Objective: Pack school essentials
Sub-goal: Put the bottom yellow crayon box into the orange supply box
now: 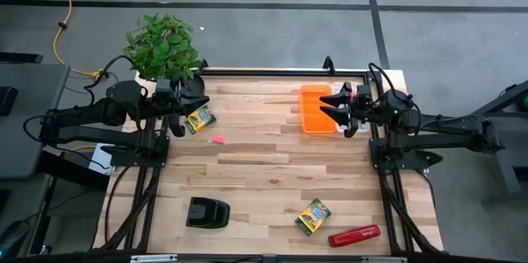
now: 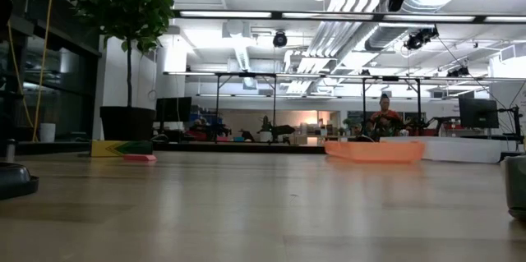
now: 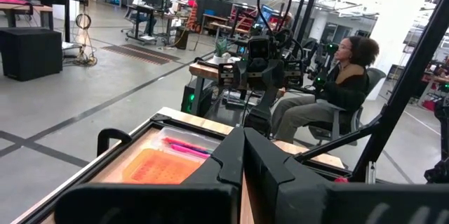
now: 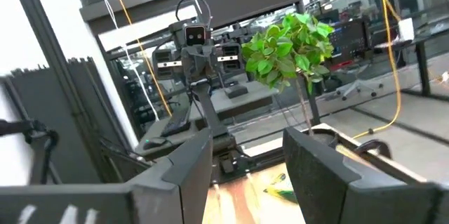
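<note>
- Two crayon boxes lie flat on the pale, wood-grained plank desk (image 1: 272, 164): a small yellow-green crayon box (image 1: 199, 120) at the far left, just beside the left claw, and a second crayon box (image 1: 313, 216) at the near edge, close to the red stapler.
- One tiny pink eraser (image 1: 218, 139), a flat slab, lies alone on the planks a little nearer than the far-left box; the low view shows it as a thin pink strip.
- One shallow orange tray (image 1: 314, 108), rectangular and smooth like plastic, sits at the far right of the desk; the left wrist view shows a thin pink pen (image 3: 188, 147) lying in a clear tray beside it.
- One red stapler (image 1: 355, 235), long and glossy, rests at the near right corner.
- One black blocky object (image 1: 206, 213) with rounded edges stands at the near left.
- One leafy green plant (image 1: 163, 46) stands beyond the far left corner.
- Left claw (image 1: 199, 100): dark, angular fingers clenched together with nothing between them, hanging over the far left edge of the desk.
- Right claw (image 1: 336, 107): fingers spread apart, released and gripping nothing, hanging above the orange tray.
- One seated person in dark clothing (image 3: 337, 94) shows beyond the desk in the left wrist view.
</note>
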Robot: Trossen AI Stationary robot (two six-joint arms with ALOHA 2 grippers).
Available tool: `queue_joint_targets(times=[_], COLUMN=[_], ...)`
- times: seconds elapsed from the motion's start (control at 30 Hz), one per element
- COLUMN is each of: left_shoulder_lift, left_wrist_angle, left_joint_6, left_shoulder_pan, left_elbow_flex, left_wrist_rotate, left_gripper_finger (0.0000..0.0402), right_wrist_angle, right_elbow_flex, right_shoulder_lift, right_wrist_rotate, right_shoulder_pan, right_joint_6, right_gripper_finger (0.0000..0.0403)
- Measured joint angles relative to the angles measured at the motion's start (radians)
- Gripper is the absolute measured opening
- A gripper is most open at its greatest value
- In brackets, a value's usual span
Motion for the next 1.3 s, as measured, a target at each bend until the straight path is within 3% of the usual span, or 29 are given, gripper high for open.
queue_joint_targets(times=[0.13,0.37,0.63,0.97,1.13,1.3], left_shoulder_lift=[0.0,0.0,0.0,0.0,0.0,0.0], left_wrist_angle=[0.0,0.0,0.0,0.0,-0.001,-0.001], left_joint_6=[0.0,0.0,-0.001,0.0,0.0,0.0], left_shoulder_pan=[0.0,0.0,0.0,0.0,0.0,0.0], left_elbow_flex=[0.0,0.0,0.0,0.0,0.0,0.0], left_wrist_rotate=[0.0,-0.035,-0.051,-0.04,-0.031,-0.031], left_gripper_finger=[0.0,0.0,0.0,0.0,0.0,0.0], right_wrist_angle=[-0.077,-0.527,-0.974,-1.232,-1.376,-1.375], right_elbow_flex=[0.055,0.324,0.594,0.856,0.963,1.026], right_shoulder_lift=[0.04,0.229,0.482,0.876,1.07,1.215], right_wrist_rotate=[-0.034,-0.042,-0.093,-0.031,-0.03,-0.071], right_shoulder_pan=[0.043,0.257,0.472,0.707,0.756,0.773], right_joint_6=[0.069,0.049,0.348,0.793,0.97,1.054], right_gripper_finger=[0.0167,0.0167,0.0167,0.0167,0.0167,0.0167])
